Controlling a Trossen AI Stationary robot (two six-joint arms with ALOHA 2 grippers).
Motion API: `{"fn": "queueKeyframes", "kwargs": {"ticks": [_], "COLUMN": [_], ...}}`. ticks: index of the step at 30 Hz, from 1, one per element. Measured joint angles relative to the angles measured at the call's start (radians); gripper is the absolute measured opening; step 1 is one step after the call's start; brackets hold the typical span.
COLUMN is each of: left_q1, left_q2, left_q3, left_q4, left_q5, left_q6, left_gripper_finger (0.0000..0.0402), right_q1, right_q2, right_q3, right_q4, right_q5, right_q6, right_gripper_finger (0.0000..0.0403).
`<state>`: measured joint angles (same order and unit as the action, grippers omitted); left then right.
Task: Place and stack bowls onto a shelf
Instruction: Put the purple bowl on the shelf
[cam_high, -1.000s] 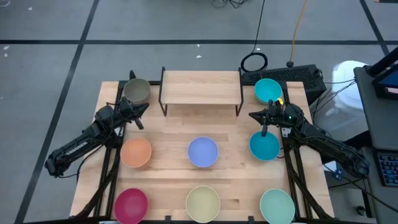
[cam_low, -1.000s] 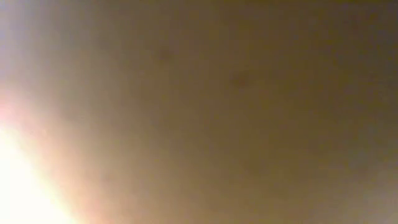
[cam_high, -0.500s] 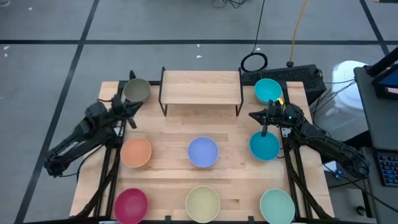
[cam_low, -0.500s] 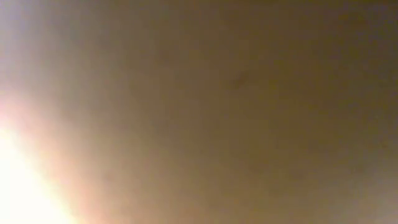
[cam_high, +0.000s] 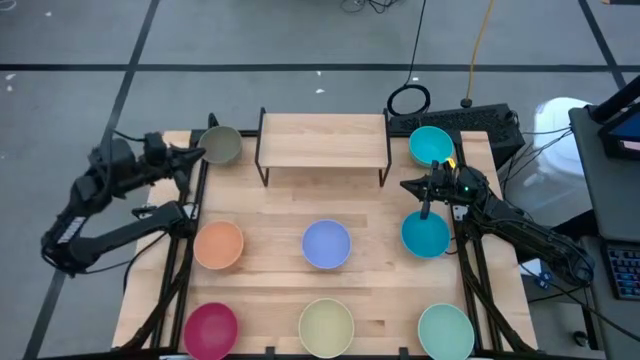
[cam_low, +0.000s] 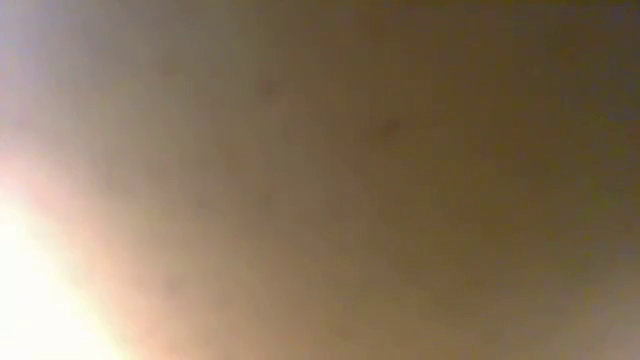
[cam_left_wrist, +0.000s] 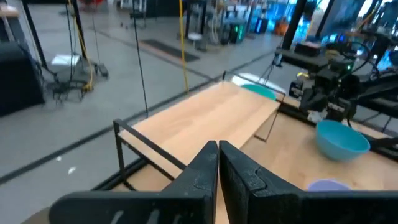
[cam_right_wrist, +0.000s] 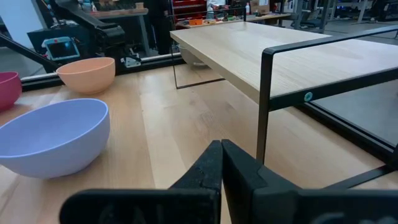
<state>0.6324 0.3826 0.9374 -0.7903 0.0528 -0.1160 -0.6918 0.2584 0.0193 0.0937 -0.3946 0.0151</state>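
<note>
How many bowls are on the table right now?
8, none on the shelf: olive-grey back left, two cyan on the right, orange, periwinkle, magenta, pale yellow, mint green. Nested bowls could hide more.

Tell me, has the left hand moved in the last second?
Yes. The left hand has risen, shifting a little left, with its fingers still by the olive-grey bowl's left rim in the high view.

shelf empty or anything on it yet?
Empty. The high view shows the shelf with its top board bare; the olive-grey bowl and cyan bowl sit beside it on the table.
</note>
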Motion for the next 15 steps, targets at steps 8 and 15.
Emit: {"fn": "queueKeyframes", "kwargs": {"ticks": [8, 15], "left_q1": [0.000, 0.000], "left_q2": [0.214, 0.268], "left_q3": [0.252, 0.318], "left_q4": [-0.219, -0.192], "left_q5": [0.002, 0.034], "left_q6": [-0.127, -0.261], "left_gripper_finger": [0.0019, 0.0019], "right_q1": [0.000, 0.000], "right_q2": [0.000, 0.000], "right_q3": [0.000, 0.000], "right_q4": [0.000, 0.000], "right_q5": [0.000, 0.001], "right_q6": [-0.001, -0.122], "right_gripper_finger": [0.0000, 0.0000]}}
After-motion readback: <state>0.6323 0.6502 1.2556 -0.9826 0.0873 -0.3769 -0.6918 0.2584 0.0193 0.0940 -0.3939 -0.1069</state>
